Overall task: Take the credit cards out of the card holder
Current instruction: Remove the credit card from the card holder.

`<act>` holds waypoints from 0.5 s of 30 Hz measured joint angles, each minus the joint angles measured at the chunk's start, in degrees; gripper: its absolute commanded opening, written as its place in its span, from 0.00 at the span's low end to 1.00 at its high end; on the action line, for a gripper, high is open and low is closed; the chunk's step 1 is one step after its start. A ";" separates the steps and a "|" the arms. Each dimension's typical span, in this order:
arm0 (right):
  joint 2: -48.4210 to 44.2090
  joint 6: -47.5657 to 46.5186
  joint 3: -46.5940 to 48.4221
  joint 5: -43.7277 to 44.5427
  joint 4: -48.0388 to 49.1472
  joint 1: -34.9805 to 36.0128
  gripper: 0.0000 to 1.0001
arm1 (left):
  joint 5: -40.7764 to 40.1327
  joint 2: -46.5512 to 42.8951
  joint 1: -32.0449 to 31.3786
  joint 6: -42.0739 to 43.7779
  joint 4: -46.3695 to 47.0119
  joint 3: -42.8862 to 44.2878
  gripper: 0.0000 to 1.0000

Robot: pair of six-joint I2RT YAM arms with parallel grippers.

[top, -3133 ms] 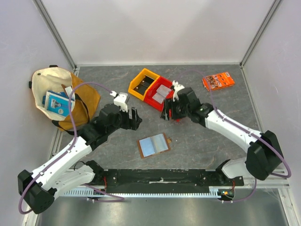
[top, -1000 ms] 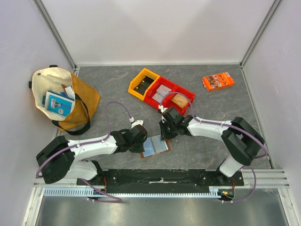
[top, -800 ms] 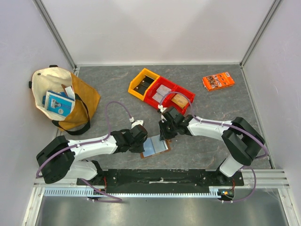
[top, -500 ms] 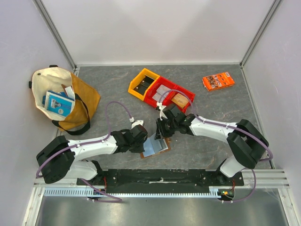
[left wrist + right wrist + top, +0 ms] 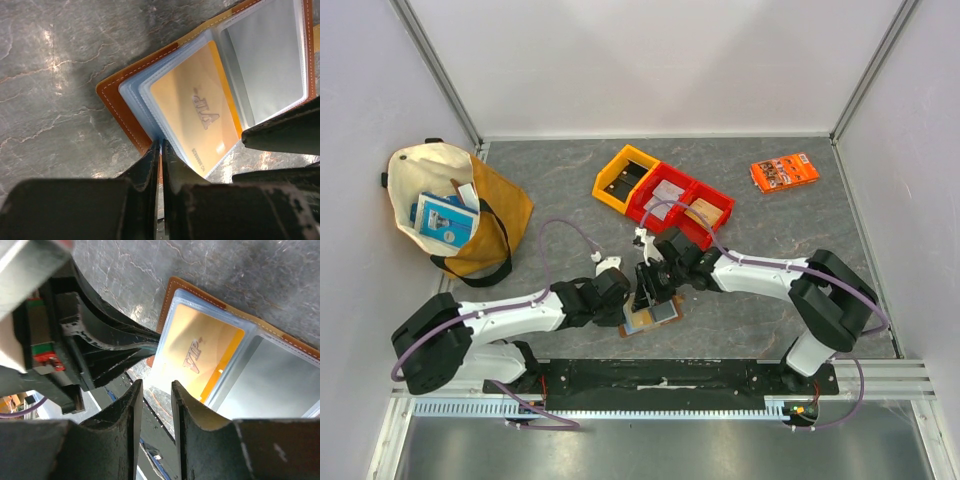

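We see the card holder (image 5: 660, 315) lying open on the grey tabletop (image 5: 770, 290), near the front edge, between the ends of the two arms. Its brown leather cover is underneath and the clear plastic sleeves face upward. In the top sleeve, on the left arm's side, there is an orange-gold card (image 5: 192, 117) with the letters VIP printed on it. It sits inside its sleeve. The neighbouring sleeve (image 5: 265, 65) looks pale grey, and we cannot tell if a card is inside it.

The left tool (image 5: 160, 146) meets the edge of the holder, close to a corner of the orange-gold card. Its two fingers are pressed together and a thin strip of brown leather shows between them, and their tips are at the edge of the clear plastic sleeves. The right tool (image 5: 156, 390) hangs just above the same side of the holder, facing the left one. Its fingers stand apart with a narrow gap, and they grip nothing.

Farther back on the tabletop stand a yellow bin (image 5: 612, 170) and a red bin (image 5: 712, 193), touching each other. The red one holds some flat grey pieces and a tan one. An orange packet (image 5: 785, 171) lies near the far right corner, and a cream and mustard bag (image 5: 420, 170) sits at the far left.
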 measured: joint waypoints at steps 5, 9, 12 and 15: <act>1.25 0.00 0.04 -0.11 0.07 0.44 0.37 | -0.35 -2.58 -0.17 -1.25 -0.17 -1.75 0.09; 1.25 0.00 0.13 2.19 -0.02 0.33 0.37 | -1.31 -3.96 -0.26 -2.08 -1.16 -2.27 0.13; 1.25 0.00 0.13 3.32 -0.07 -0.28 0.38 | -2.08 -6.19 -0.26 -2.93 -2.62 -2.34 0.16; 1.25 -0.02 0.13 3.93 0.09 -1.29 0.40 | -3.34 -10.54 -0.26 -4.17 -3.74 -2.75 0.20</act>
